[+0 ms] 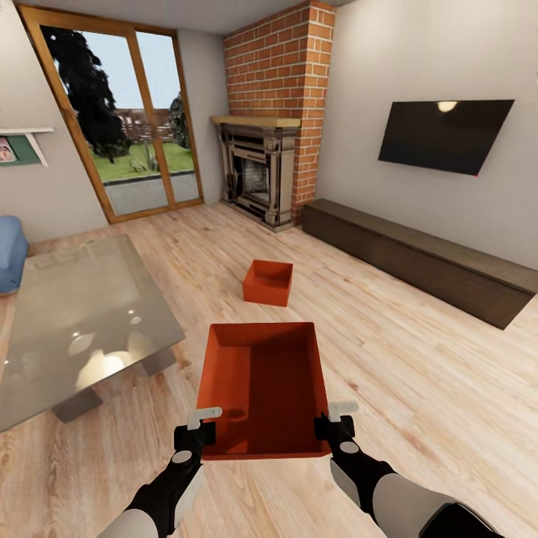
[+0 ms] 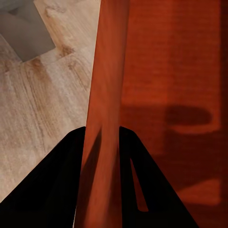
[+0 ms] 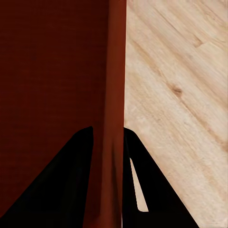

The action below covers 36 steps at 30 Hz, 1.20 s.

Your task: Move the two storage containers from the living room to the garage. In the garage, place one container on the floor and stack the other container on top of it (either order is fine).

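Both of my grippers are clamped on the near storage container [image 1: 261,388], an orange-red lidless box. My left gripper [image 1: 196,432] pinches the container's left wall close to its near corner, and my right gripper [image 1: 334,422] pinches the right wall at the matching spot. In the left wrist view the left gripper [image 2: 102,142] has one dark finger [image 2: 57,185] on each side of the thin orange wall [image 2: 107,95], with the box's inside on one side and wood planks on the other. The right wrist view shows the same for my right gripper [image 3: 108,140]: two dark fingers [image 3: 71,180] straddle the orange wall [image 3: 115,71]. I cannot tell whether the container's base rests on the planks or hangs just above them.

Beyond the held container, further from me, the second storage container [image 1: 267,282] sits upright on the light wood-plank flooring [image 1: 418,388], well apart from the first. To the left of the held container stands a glass table [image 1: 75,314]. Past the second container rises a red-brick fireplace [image 1: 269,119]. To the fireplace's left are wood-framed glass doors [image 1: 119,119]; to its right, a long low dark cabinet [image 1: 418,261] runs along the wall under a wall-mounted dark screen [image 1: 444,134].
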Available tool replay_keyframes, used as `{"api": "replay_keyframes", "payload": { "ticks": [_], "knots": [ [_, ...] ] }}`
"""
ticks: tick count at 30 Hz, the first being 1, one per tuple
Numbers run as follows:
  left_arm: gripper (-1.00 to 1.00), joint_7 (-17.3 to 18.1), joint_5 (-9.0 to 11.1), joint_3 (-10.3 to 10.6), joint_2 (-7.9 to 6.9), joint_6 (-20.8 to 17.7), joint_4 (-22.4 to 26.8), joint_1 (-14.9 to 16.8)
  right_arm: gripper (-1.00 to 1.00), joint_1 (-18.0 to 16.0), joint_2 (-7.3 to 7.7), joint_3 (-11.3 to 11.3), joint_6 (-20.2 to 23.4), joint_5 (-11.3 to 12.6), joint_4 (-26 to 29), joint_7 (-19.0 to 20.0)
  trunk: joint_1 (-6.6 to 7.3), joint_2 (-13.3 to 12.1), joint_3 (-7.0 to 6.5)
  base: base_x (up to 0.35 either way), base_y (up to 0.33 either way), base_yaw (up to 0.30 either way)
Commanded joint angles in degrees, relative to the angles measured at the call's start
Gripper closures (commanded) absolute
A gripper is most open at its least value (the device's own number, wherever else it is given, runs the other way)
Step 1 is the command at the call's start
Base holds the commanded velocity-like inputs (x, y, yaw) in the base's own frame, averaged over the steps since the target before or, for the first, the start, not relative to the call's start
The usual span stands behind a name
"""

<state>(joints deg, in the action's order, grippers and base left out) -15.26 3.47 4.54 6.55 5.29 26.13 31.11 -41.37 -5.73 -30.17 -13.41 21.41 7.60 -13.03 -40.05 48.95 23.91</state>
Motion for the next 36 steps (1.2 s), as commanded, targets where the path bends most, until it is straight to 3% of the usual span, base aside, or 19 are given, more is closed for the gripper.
{"api": "replay_keyframes", "payload": {
  "ticks": [1,36],
  "knots": [
    [1.00,-1.5,3.0,-1.5,-0.03,0.2,0.0,0.1,1.00,0.0,0.02,1.2,-0.4,0.5,0.0,-0.2,-0.01,0.0,-0.04,0.000,0.000,0.000],
    [1.00,-1.5,3.1,-1.3,-0.04,0.1,-0.9,0.1,1.00,0.0,0.02,1.2,-0.4,0.5,0.0,-0.2,-0.01,0.0,-3.18,0.000,0.000,0.000]
  ]
}}
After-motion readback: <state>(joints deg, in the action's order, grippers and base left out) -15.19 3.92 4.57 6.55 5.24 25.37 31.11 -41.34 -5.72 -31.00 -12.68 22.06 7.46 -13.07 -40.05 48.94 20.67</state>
